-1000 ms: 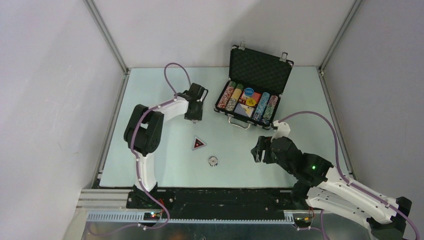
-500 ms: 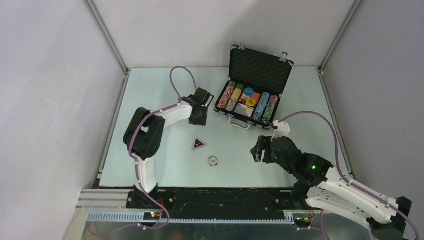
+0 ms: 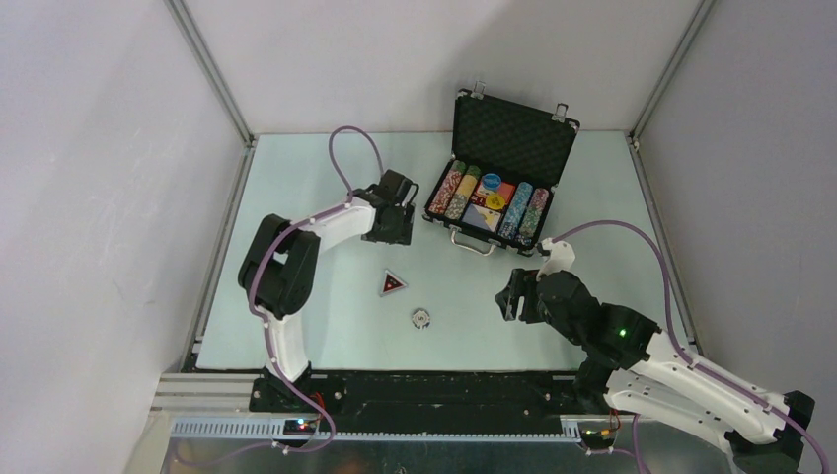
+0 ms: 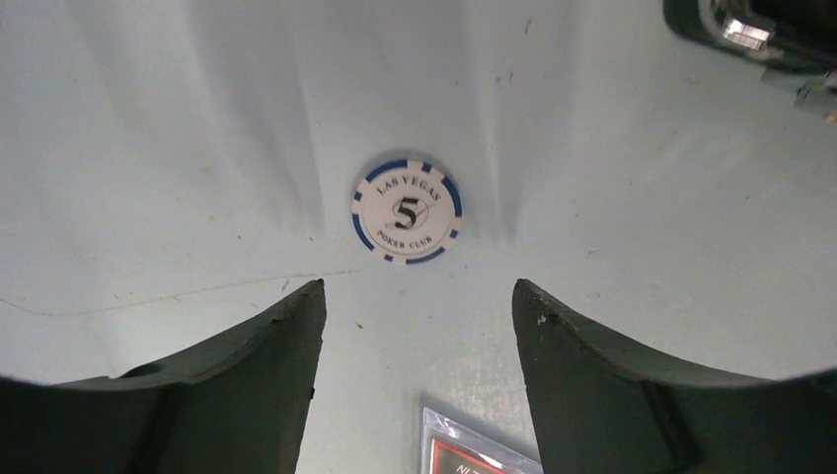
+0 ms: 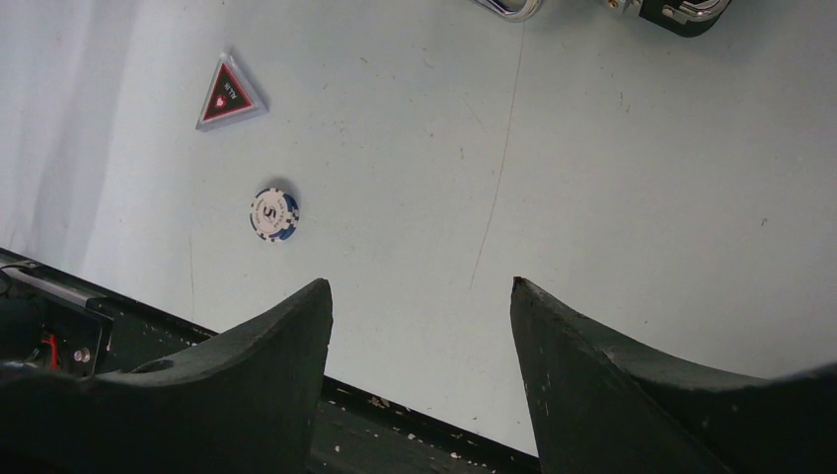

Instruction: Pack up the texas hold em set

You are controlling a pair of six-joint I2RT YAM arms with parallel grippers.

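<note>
The black rectangular briefcase (image 3: 513,133) of the hold 'em set stood open at the far middle of the pale blue-green table (image 3: 326,188), its foam-lined lid upright and its silver handle (image 3: 472,242) facing the arms. Inside lay rows of round poker chips (image 3: 454,191) on either side, with a blue disc (image 3: 491,181) and a yellow disc (image 3: 494,200) between them. The left gripper (image 3: 392,219) hung just beside the case's left end, its two dark fingers (image 4: 247,375) spread apart and holding nothing. In its wrist view a white poker chip with blue edge marks (image 4: 407,212), printed with a 5, lay flat on the table just ahead of the fingertips, touching neither. Nearer the arms, well apart from the case, a dark triangular piece with a clear rim (image 3: 393,284) lay flat, and a second small round chip (image 3: 421,318) lay near it on the side toward the bases. The right gripper (image 3: 513,296) hovered over bare table to the right of these two, its jaws likewise wide and empty
</note>
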